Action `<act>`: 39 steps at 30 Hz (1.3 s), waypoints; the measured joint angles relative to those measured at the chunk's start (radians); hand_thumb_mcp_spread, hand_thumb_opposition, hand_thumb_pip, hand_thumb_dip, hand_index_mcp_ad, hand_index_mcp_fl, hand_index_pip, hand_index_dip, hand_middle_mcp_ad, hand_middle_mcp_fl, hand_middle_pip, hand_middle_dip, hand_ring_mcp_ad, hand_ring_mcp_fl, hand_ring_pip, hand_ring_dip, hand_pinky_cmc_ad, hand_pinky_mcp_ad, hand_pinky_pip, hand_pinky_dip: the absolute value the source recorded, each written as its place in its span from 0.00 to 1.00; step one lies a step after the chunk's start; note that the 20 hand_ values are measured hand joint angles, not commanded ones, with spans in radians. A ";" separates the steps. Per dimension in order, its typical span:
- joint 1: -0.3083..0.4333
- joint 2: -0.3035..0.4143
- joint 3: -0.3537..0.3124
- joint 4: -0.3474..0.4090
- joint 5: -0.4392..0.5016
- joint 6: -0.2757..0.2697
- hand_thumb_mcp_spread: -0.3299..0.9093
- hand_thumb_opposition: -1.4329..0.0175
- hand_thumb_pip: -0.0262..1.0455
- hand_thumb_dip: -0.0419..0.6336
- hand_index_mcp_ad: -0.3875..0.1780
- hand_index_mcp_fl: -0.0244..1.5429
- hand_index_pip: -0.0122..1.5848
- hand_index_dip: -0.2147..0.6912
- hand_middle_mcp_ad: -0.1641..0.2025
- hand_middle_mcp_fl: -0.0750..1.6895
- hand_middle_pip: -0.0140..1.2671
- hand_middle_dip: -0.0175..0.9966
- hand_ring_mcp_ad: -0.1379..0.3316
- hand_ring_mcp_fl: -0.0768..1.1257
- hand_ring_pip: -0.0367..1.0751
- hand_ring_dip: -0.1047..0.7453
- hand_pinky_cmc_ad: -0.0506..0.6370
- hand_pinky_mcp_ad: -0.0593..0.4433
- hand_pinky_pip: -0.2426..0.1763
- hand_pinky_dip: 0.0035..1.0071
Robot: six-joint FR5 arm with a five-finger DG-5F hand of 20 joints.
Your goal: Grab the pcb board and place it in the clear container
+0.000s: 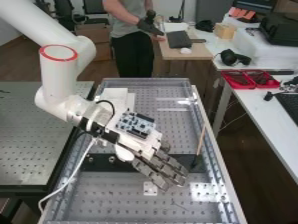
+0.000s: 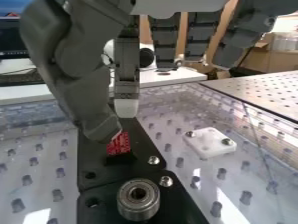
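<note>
High view: brown floor (image 1: 20,62) at ten o'clock, pale wall (image 1: 6,33) behind. Black chair (image 1: 63,9), cardboard box (image 1: 100,34) around eleven. Light wood table (image 1: 199,54) near one, long white desk (image 1: 256,107) at three, perforated grey table (image 1: 33,150) at nine.

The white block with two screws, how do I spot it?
Find the middle bench full of holes, then the black strip across it. Beside the strip lies the small block. It is white and flat, unlike the round silver ring on the strip.

bench (image 1: 100,200): perforated top, black bar (image 1: 96,162) lying crosswise. small white block (image 1: 150,188) with two screws lies flat near the bar, not touching. metal ring (image 2: 138,200) sits on the bar, hole up.
</note>
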 joint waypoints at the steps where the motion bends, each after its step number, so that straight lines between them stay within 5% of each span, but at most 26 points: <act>1: 0.000 0.000 0.000 0.001 -0.002 -0.007 0.63 0.39 0.68 0.44 0.55 0.03 0.98 0.45 0.74 0.06 0.12 0.14 0.60 0.06 0.12 0.12 0.50 0.48 0.36 0.28; 21: 0.015 0.006 -0.025 0.060 -0.054 -0.220 0.64 0.38 0.67 0.45 0.51 0.03 0.98 0.45 0.67 0.06 0.13 0.15 0.58 0.06 0.11 0.13 0.50 0.45 0.37 0.25; 39: 0.011 -0.010 -0.041 0.100 -0.043 -0.268 0.64 0.38 0.67 0.45 0.51 0.05 0.98 0.42 0.67 0.06 0.12 0.15 0.56 0.06 0.12 0.14 0.50 0.45 0.40 0.25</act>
